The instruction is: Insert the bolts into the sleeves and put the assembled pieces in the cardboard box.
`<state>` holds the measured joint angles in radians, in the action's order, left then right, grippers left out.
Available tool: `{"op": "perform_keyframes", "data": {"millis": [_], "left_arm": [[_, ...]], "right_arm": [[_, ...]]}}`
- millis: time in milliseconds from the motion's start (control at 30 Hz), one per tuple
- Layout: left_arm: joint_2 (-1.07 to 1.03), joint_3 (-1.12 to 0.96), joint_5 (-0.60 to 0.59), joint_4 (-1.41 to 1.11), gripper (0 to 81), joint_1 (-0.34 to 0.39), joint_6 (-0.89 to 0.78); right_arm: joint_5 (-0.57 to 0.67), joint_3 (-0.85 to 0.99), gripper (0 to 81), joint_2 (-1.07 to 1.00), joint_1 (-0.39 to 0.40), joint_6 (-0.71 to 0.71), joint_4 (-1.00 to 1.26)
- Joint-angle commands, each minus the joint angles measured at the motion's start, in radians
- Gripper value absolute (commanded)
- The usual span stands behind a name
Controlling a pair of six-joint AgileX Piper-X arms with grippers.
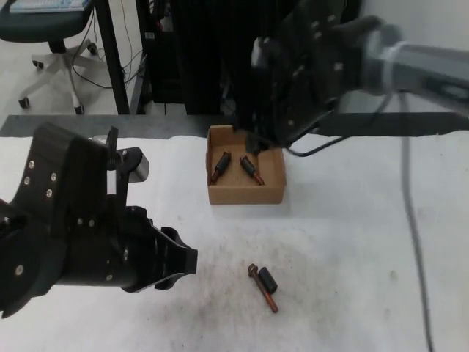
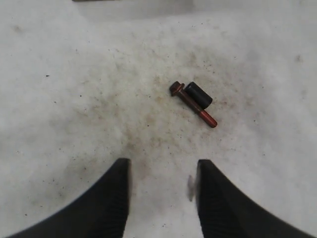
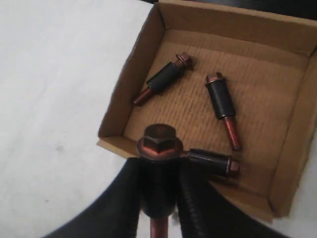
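While the right fingers (image 3: 203, 198) clamp a sleeved bolt (image 3: 157, 146) over the cardboard box (image 3: 130, 84) holding three assembled pieces (image 3: 220, 99), we see the left fingers (image 2: 106, 203) spread apart near a loose bolt (image 2: 194, 106) touching its sleeve (image 2: 199, 95) on the tabletop (image 2: 64, 99).

An office chair (image 1: 37, 28) stands at the upper left of the high view; a black desk leg (image 1: 110, 59) beside it; the white bench top (image 1: 352, 257) shows dark smudges at lower centre.
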<state>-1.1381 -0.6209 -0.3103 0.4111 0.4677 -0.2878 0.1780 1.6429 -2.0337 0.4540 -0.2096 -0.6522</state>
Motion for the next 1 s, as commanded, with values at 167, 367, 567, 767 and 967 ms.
{"op": "perform_keyframes", "data": {"millis": [167, 367, 567, 767, 967], "left_arm": [[0.002, -0.008, -0.008, -0.004, 39.8, 0.003, -0.008], [0.002, -0.008, -0.004, -0.004, 39.8, 0.003, -0.004], [0.002, -0.008, -0.004, -0.004, 39.8, 0.003, -0.004], [0.002, -0.008, -0.004, -0.004, 39.8, 0.003, -0.004], [0.002, -0.008, -0.004, -0.004, 39.8, 0.003, -0.004]], "right_arm": [[-0.053, 0.175, 0.6, -0.137, -0.001, -0.008, -0.04], [-0.052, 0.203, 0.6, -0.166, -0.01, -0.008, -0.04], [-0.052, 0.203, 4.6, -0.166, -0.01, 0.009, 0.007], [-0.052, 0.203, 33.7, -0.166, -0.01, 0.007, 0.036], [-0.05, 0.214, 38.4, -0.164, -0.01, -0.001, -0.007]]}}
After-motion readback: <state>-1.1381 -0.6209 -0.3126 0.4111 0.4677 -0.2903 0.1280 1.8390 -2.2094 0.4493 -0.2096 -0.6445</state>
